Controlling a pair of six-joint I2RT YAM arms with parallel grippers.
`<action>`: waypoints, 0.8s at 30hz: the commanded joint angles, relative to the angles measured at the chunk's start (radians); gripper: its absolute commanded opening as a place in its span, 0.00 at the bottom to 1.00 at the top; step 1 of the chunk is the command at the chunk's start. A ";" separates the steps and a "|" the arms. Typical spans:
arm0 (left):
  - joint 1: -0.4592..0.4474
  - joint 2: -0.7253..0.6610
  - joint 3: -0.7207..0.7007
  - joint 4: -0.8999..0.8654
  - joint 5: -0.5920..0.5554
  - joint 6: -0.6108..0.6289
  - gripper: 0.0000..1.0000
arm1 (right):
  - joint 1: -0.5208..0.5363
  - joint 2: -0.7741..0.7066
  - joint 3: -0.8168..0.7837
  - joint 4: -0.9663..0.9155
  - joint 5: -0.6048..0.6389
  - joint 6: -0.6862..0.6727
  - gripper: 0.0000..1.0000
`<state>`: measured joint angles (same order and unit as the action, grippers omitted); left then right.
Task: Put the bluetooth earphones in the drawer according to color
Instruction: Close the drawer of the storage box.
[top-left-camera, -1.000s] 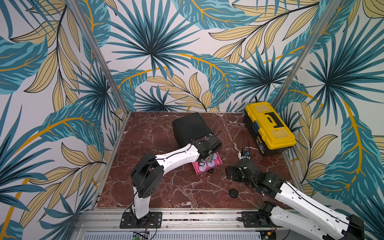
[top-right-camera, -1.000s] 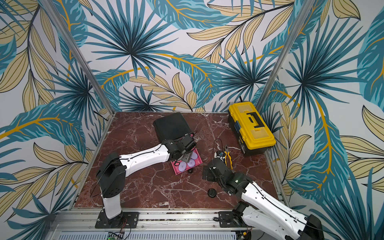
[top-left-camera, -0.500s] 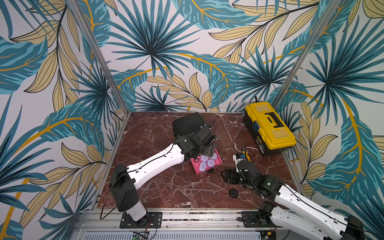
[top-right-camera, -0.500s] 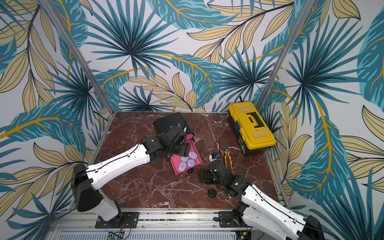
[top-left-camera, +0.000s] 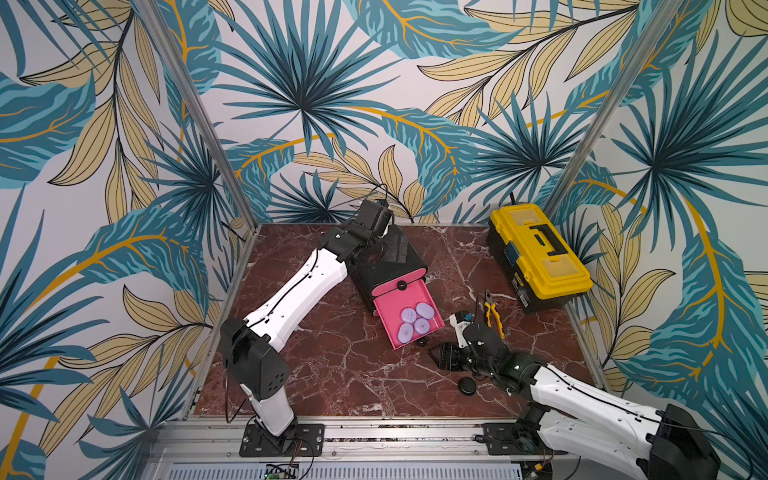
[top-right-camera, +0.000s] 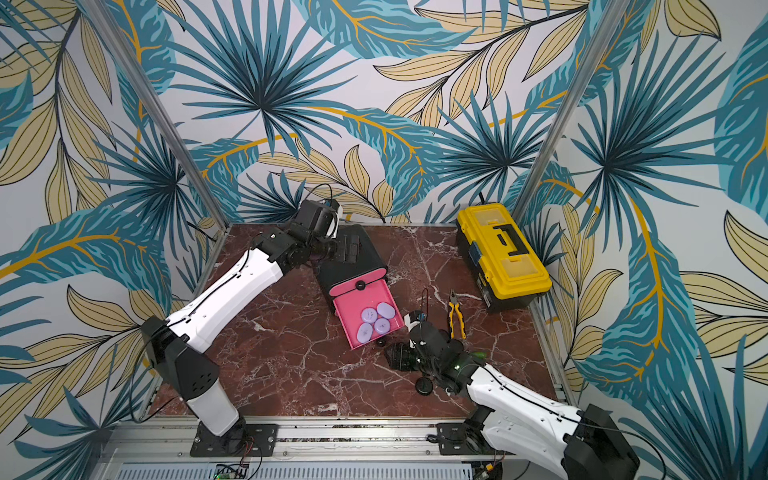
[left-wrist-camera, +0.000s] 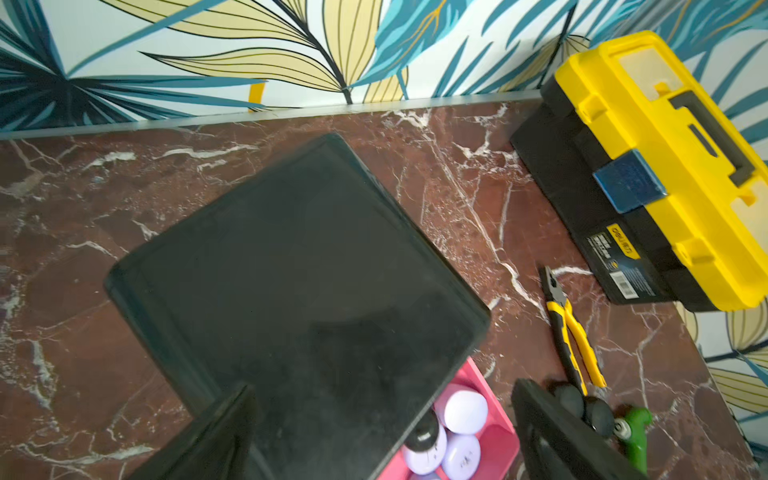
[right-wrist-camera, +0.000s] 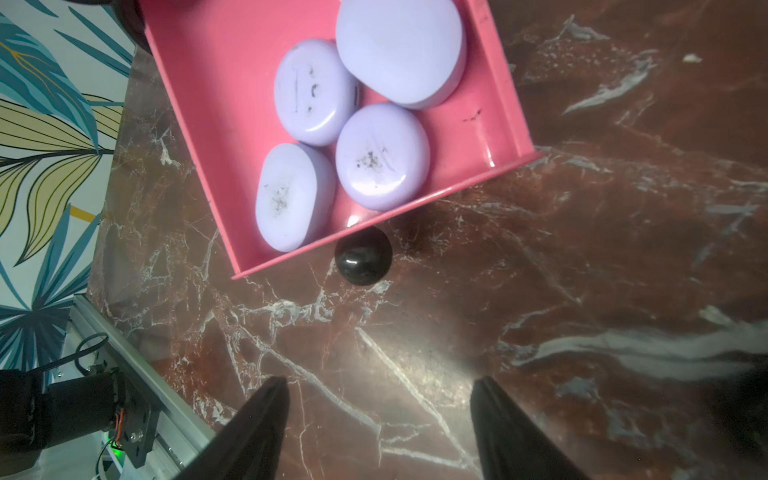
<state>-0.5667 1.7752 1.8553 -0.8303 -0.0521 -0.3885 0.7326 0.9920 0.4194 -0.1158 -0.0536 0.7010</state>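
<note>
Well, my left fingers (left-wrist-camera: 220, 432) spread empty over the cabinet (left-wrist-camera: 291, 270); my right fingers (right-wrist-camera: 257, 428) gape empty near the pink drawer (right-wrist-camera: 208, 104) holding lilac earphones (right-wrist-camera: 382, 153).

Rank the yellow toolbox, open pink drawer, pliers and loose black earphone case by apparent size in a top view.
1. yellow toolbox, clearly largest
2. open pink drawer
3. pliers
4. black earphone case, smallest
</note>
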 joint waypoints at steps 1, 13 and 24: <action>0.017 0.069 0.089 -0.071 0.023 0.050 1.00 | 0.001 0.050 -0.033 0.162 -0.004 -0.008 0.67; 0.062 0.151 0.021 -0.013 -0.027 0.085 1.00 | 0.034 0.287 -0.021 0.446 0.026 -0.049 0.56; 0.082 0.142 -0.096 0.010 0.020 0.079 1.00 | 0.039 0.287 0.035 0.473 0.066 -0.082 0.44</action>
<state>-0.4961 1.9106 1.8278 -0.7582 -0.0647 -0.3016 0.7647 1.3136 0.4187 0.2939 -0.0109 0.6445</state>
